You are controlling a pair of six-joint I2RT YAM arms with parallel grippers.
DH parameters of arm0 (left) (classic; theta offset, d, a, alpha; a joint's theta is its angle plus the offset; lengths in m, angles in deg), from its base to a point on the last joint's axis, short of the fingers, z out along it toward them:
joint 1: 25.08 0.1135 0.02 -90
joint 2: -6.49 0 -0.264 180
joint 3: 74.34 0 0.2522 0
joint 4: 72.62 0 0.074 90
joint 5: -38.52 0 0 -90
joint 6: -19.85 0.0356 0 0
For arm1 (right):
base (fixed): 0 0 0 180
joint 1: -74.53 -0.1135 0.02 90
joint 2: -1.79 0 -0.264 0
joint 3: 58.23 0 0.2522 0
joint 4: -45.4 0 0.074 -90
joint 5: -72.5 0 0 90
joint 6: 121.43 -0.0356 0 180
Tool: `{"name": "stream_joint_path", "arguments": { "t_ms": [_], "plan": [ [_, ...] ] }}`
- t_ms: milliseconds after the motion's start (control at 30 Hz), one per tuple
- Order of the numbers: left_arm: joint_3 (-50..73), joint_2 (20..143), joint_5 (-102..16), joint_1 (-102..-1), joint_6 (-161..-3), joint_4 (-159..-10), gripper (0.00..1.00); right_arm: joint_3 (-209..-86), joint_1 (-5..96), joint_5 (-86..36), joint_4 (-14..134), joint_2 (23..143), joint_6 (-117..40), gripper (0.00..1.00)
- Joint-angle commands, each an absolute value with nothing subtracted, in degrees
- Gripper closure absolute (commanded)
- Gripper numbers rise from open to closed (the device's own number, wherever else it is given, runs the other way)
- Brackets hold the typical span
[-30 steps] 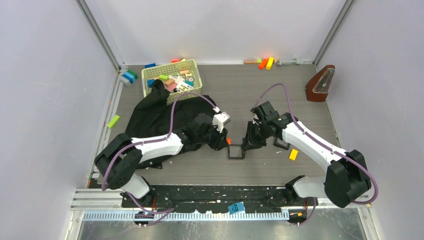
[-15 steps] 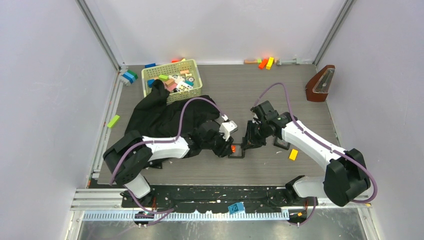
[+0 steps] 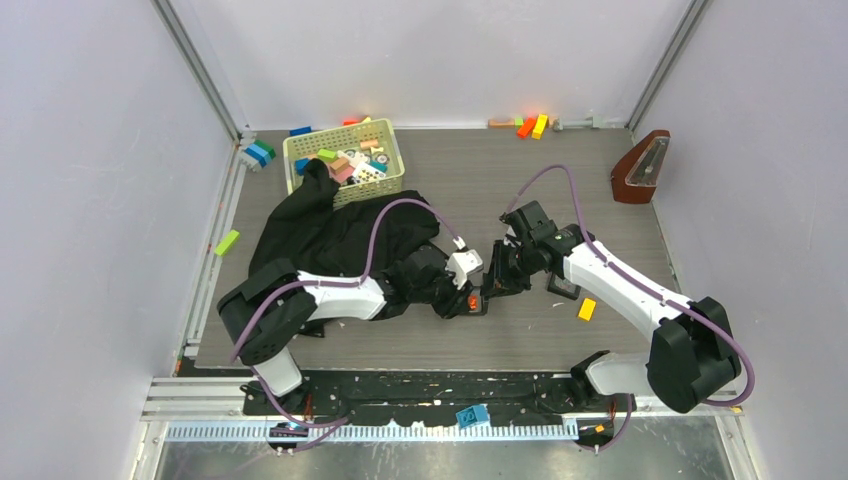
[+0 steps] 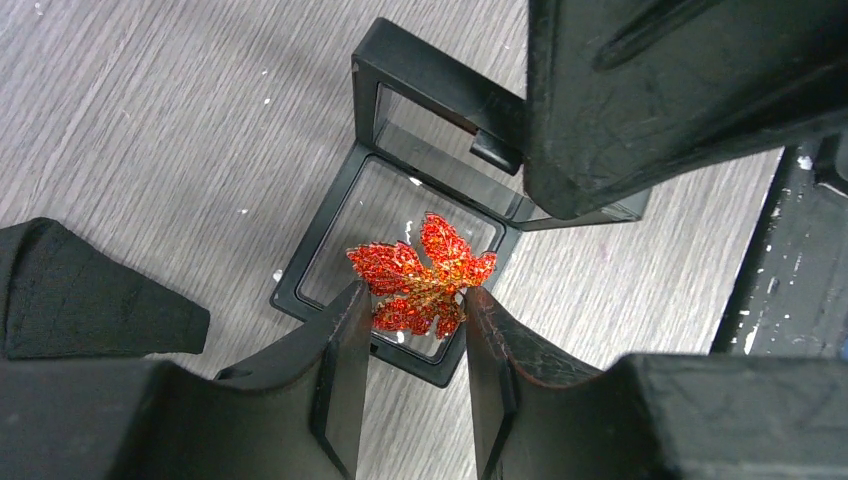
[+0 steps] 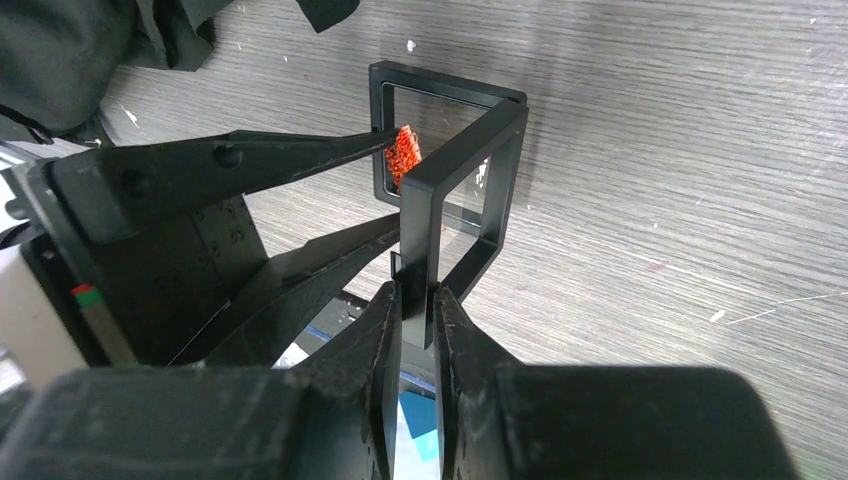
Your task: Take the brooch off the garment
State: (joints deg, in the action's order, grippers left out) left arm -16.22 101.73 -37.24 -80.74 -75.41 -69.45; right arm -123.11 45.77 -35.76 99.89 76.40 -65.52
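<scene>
Top external: brooch (image 3: 470, 300) barely visible, pinched by left claw (image 4: 412, 300); right claw (image 5: 418, 295) tight on frame lid (image 5: 465, 148).

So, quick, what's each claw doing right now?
Left gripper: shut on the brooch.
Right gripper: shut on the frame lid.

The left arm (image 3: 335, 295) and the right arm (image 3: 610, 278) are each built from smooth white link shells joined by bulky black joint housings. One purple cable (image 3: 388, 205) is looped outside the left arm, and a second purple cable (image 3: 553, 178) is run along the right arm. A white block (image 3: 465, 266) is fitted at the left wrist. The left tool (image 4: 415, 293) and the right tool (image 5: 418, 292) are each formed of two matt black, tapered fingers. A round screw head (image 5: 232, 155) is set in one left finger. A small red and green marking (image 5: 85, 295) is carried on a white housing.
</scene>
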Motion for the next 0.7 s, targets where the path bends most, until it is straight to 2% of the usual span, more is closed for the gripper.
{"name": "stream_joint_path", "arguments": {
  "t_ms": [0,233,367,500,567,667],
  "plan": [
    [-14.15,102.99,-39.92,-81.06,-73.76,-66.75,0.71,-123.87,45.96,-37.72,97.80,75.72,-64.75,0.98],
    [-13.82,103.35,-41.48,-81.15,-73.58,-67.12,0.64,-123.12,45.96,-37.76,97.65,75.55,-64.68,0.98],
    [-13.81,103.35,-41.49,-81.24,-74.01,-67.13,0.49,-123.06,45.96,-37.21,97.69,75.51,-64.74,0.97],
    [-14.00,102.39,-41.51,-81.31,-74.53,-67.60,0.39,-122.82,45.96,-36.01,97.68,75.89,-64.79,0.95],
    [-13.76,101.85,-41.64,-81.30,-74.93,-68.49,0.37,-122.66,45.96,-35.48,97.62,76.08,-64.75,0.93],
    [-13.12,100.98,-41.73,-81.26,-75.50,-70.60,0.35,-122.47,45.96,-35.22,97.34,75.96,-64.79,0.83]
  ]
}}
